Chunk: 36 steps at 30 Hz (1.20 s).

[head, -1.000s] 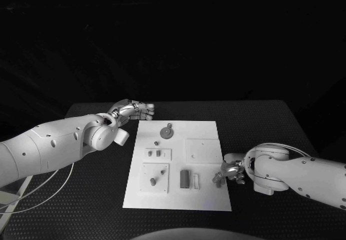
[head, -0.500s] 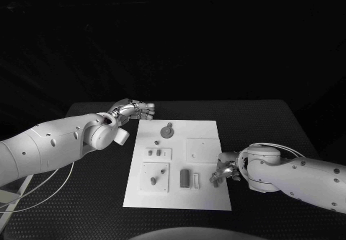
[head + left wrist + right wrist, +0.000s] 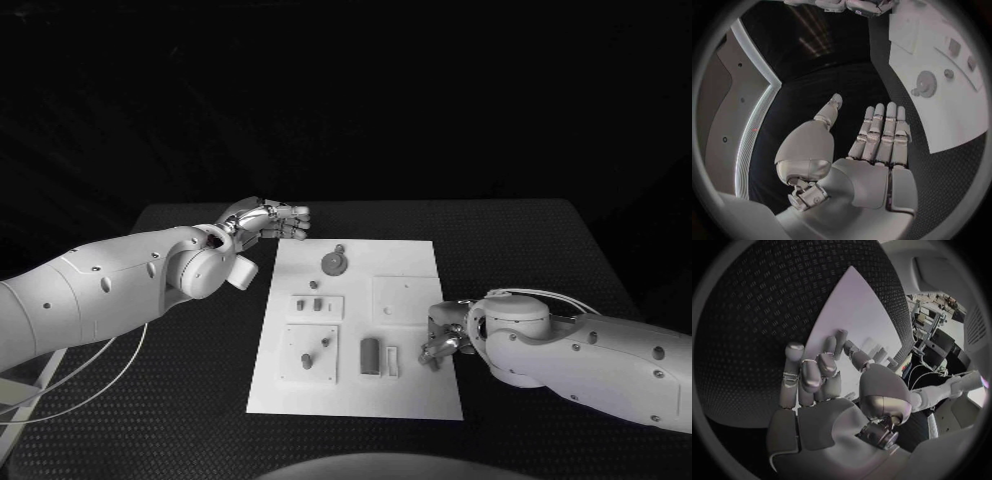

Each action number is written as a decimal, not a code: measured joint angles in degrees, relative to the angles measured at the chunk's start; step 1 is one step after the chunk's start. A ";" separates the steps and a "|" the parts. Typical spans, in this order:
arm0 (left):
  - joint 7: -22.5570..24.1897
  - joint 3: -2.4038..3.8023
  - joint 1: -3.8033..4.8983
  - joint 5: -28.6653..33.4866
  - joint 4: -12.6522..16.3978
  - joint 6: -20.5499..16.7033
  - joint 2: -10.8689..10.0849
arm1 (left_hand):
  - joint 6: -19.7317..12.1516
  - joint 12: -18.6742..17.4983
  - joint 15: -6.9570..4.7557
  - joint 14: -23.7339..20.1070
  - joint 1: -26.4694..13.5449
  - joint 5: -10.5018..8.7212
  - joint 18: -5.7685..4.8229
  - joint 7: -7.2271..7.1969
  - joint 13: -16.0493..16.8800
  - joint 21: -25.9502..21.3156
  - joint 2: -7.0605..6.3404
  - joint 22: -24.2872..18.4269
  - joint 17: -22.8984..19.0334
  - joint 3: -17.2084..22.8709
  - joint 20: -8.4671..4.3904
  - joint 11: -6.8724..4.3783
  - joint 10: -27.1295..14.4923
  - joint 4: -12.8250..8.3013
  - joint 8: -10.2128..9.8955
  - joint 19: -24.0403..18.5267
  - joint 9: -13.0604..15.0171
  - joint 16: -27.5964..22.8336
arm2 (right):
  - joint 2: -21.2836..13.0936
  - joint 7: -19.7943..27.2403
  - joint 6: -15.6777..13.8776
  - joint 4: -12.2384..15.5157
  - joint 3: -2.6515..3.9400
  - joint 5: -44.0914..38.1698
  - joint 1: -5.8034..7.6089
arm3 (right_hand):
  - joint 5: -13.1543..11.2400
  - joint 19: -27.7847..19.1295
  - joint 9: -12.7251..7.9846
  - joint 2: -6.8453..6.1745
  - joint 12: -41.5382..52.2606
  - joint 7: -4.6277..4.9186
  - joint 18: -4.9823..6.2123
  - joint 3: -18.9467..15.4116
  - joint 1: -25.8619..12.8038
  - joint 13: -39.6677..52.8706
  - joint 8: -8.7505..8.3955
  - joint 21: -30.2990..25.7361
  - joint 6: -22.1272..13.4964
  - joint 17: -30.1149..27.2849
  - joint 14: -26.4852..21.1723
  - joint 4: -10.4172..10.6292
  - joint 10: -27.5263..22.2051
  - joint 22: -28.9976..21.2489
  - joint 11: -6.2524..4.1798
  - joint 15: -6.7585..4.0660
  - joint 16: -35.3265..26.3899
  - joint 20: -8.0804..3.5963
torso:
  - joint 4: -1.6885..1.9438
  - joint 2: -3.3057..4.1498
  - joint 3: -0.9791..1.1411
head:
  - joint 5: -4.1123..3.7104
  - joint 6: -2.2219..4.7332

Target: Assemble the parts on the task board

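1. Since a second ago the right hand (image 3: 441, 343) has slid inward from just off the board's right edge to over that edge, and its arm now covers more of the table (image 3: 173, 400) beside it; the left hand (image 3: 271, 219) has stayed put.
2. The right hand's fingers (image 3: 811, 372) are loosely curled above the white board (image 3: 353, 390); whether they pinch a part I cannot tell.
3. The left hand hovers over the table, off the board's far left corner, fingers (image 3: 879, 132) straight, side by side, thumb apart, holding nothing.
4. On the board lie a round part (image 3: 333, 263), two small pegs (image 3: 307, 306) in a plate, and an upright block (image 3: 369, 355) near the right hand.
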 measured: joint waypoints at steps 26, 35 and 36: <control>-0.08 0.00 0.00 0.00 0.08 0.06 0.01 | 0.00 0.00 0.00 0.00 0.00 0.00 0.00 0.00 -0.05 0.00 0.00 -0.04 0.08 0.00 0.00 0.00 0.00 0.00 0.00 0.00 0.00 0.00 | -1.65 -0.05 -5.23 0.50 -0.21 12.24 -0.23 | 0.00 -0.94 -2.41 2.85 -0.96 -0.19 -0.11 -0.18 6.13 -0.83 -0.14 0.25 -0.46 -0.34 -0.23 -1.21 -1.15 0.00 1.15 0.70 -0.01 0.52 | 0.01 -0.01 0.01 | 0.32 -0.09; -0.11 0.00 0.00 0.00 0.05 0.08 0.07 | 0.00 0.00 0.00 0.00 0.00 0.00 0.00 0.00 -0.04 0.00 0.00 -0.04 0.09 0.00 0.00 0.00 0.00 0.00 0.00 0.00 0.00 0.00 | -2.13 0.03 -8.41 0.50 -0.59 22.22 0.32 | 0.00 -1.04 -2.19 3.91 -0.96 0.23 -0.12 -0.42 7.19 -0.71 -5.37 0.47 -1.03 -0.34 -0.42 -1.30 -0.93 0.05 0.92 0.88 -0.01 0.64 | -0.03 0.03 0.04 | 0.35 -0.02; -0.11 -0.01 0.00 0.00 0.05 0.08 0.08 | 0.00 0.00 0.00 0.00 0.00 0.00 -0.01 0.00 -0.04 0.00 0.00 -0.04 0.09 0.00 0.00 0.00 0.00 0.00 0.00 0.00 0.00 0.00 | -2.13 0.04 -8.74 0.58 -0.61 23.09 0.34 | -0.01 -1.05 -2.51 3.91 -0.96 0.36 -0.11 -0.42 7.19 -0.71 -5.35 0.47 -1.20 -0.34 -0.45 -1.30 -0.93 0.04 0.92 0.91 -0.01 0.65 | -0.03 0.03 0.04 | 0.35 -0.02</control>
